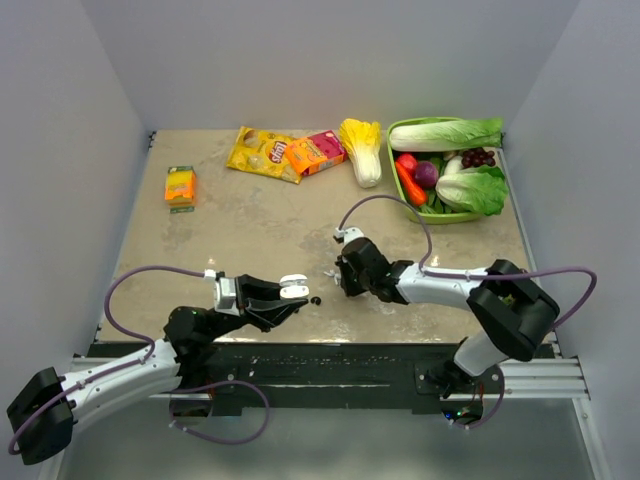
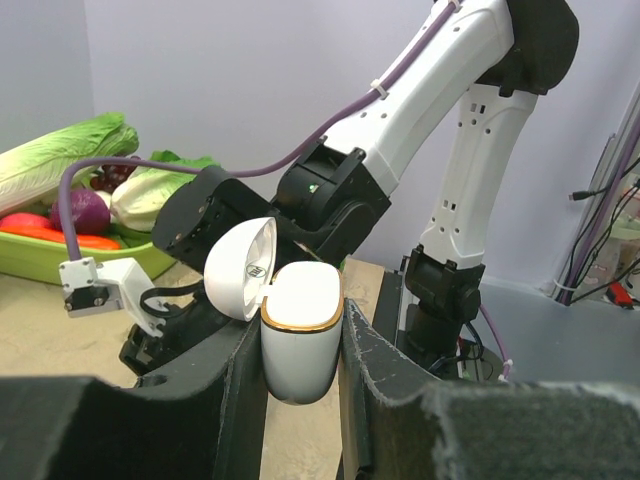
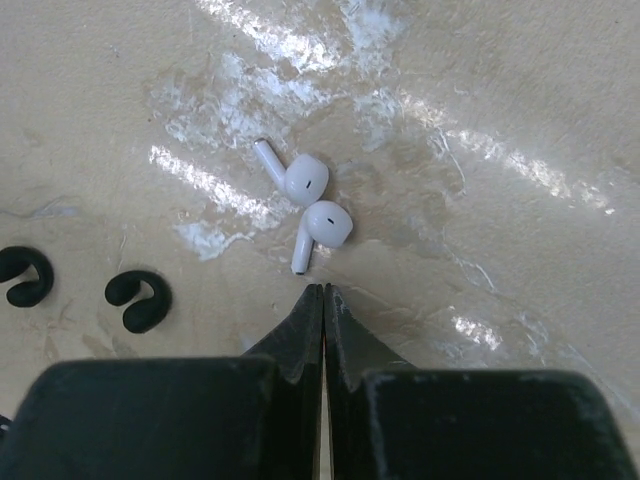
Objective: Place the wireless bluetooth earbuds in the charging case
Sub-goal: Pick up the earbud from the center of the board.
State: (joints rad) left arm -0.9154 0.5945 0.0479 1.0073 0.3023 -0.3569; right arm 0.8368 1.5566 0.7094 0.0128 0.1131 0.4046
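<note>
My left gripper (image 1: 291, 294) is shut on a white charging case (image 2: 300, 340) with a gold rim, held above the table with its lid (image 2: 240, 268) flipped open. Two white earbuds (image 3: 305, 180) (image 3: 325, 225) lie side by side on the table just beyond my right gripper (image 3: 323, 291), which is shut and empty, its tips close to the nearer bud's stem. Two black earbuds (image 3: 138, 298) (image 3: 22, 275) lie to their left. In the top view the right gripper (image 1: 344, 277) is at the table's front centre, and one black bud (image 1: 316, 299) shows next to the case (image 1: 293, 289).
A green basket (image 1: 450, 217) of vegetables stands at the back right. A napa cabbage (image 1: 362, 150), an orange box (image 1: 315, 152) and a yellow snack bag (image 1: 262, 153) lie at the back, and a small orange box (image 1: 180, 186) at the back left.
</note>
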